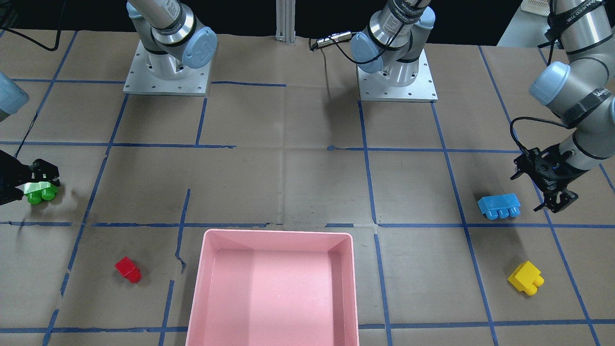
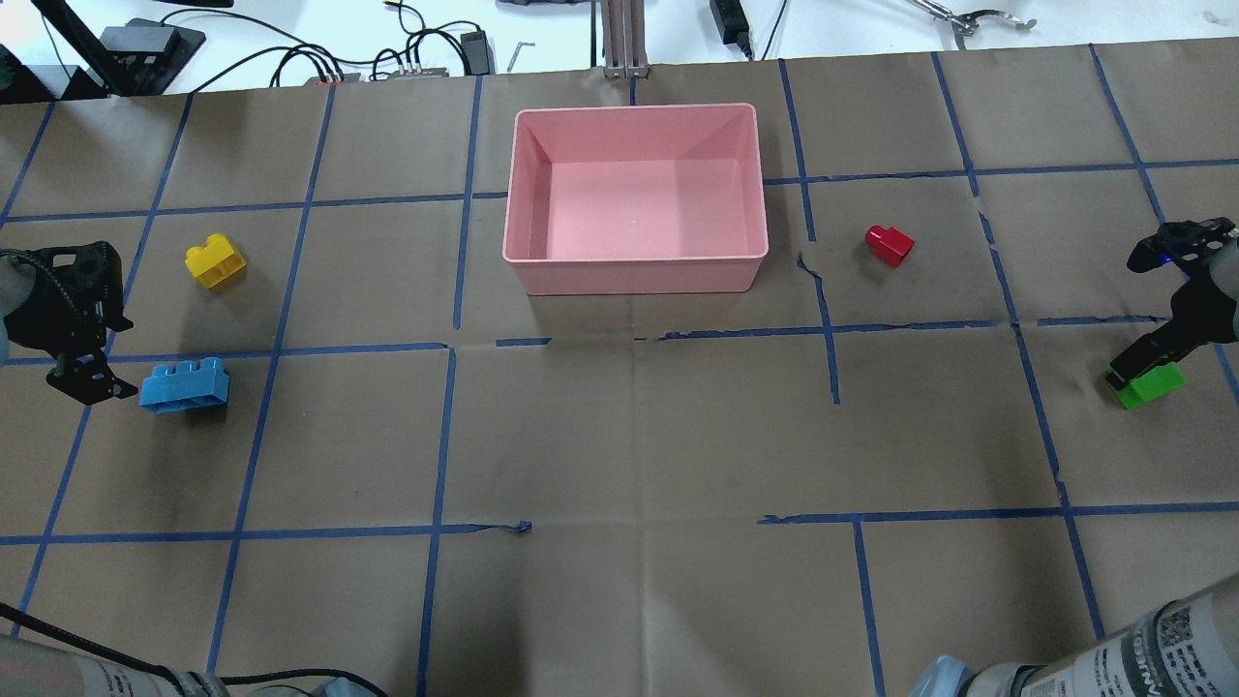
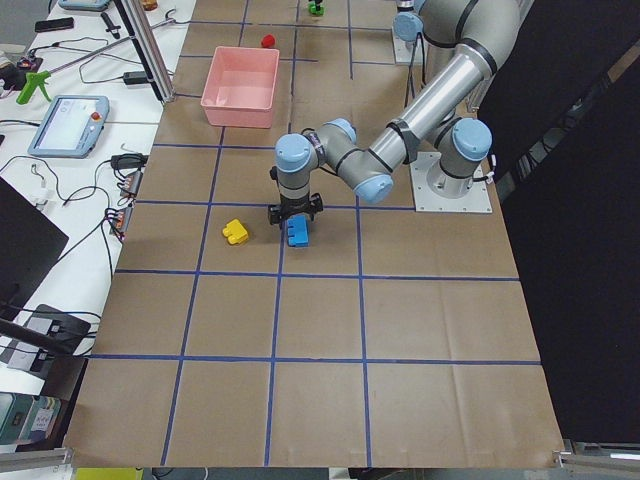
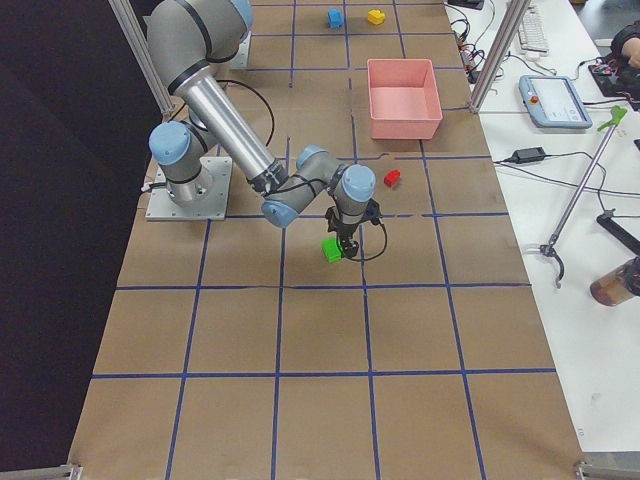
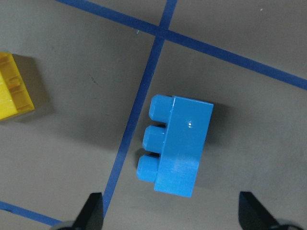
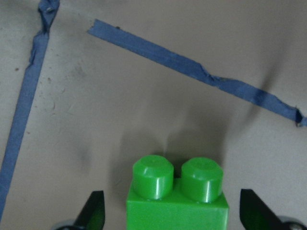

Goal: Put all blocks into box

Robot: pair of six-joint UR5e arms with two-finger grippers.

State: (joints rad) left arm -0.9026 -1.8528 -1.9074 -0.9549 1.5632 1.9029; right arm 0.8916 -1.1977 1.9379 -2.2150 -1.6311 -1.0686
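Note:
The pink box [image 1: 206, 288] [image 2: 634, 276] stands empty at the table's middle. The blue block [image 1: 499, 206] [image 2: 184, 384] [image 5: 177, 143] lies on its side beside my left gripper [image 1: 552, 199] [image 2: 82, 373] [image 5: 172, 215], which is open and hovers just off it. The yellow block [image 1: 526, 278] [image 2: 215, 261] [image 5: 12, 91] lies close by. My right gripper [image 1: 41, 180] [image 2: 1147, 363] [image 6: 172, 213] is open, its fingers either side of the green block [image 1: 41, 192] [image 2: 1147, 384] [image 6: 177, 191] without touching it. The red block [image 1: 128, 269] [image 2: 889, 244] lies alone between the green block and the box.
Both arm bases [image 1: 166, 72] [image 1: 396, 72] are bolted at the robot's side of the table. An aluminium post [image 2: 619, 39] and cables [image 2: 387, 58] sit beyond the far edge behind the box. Blue tape lines grid the brown paper.

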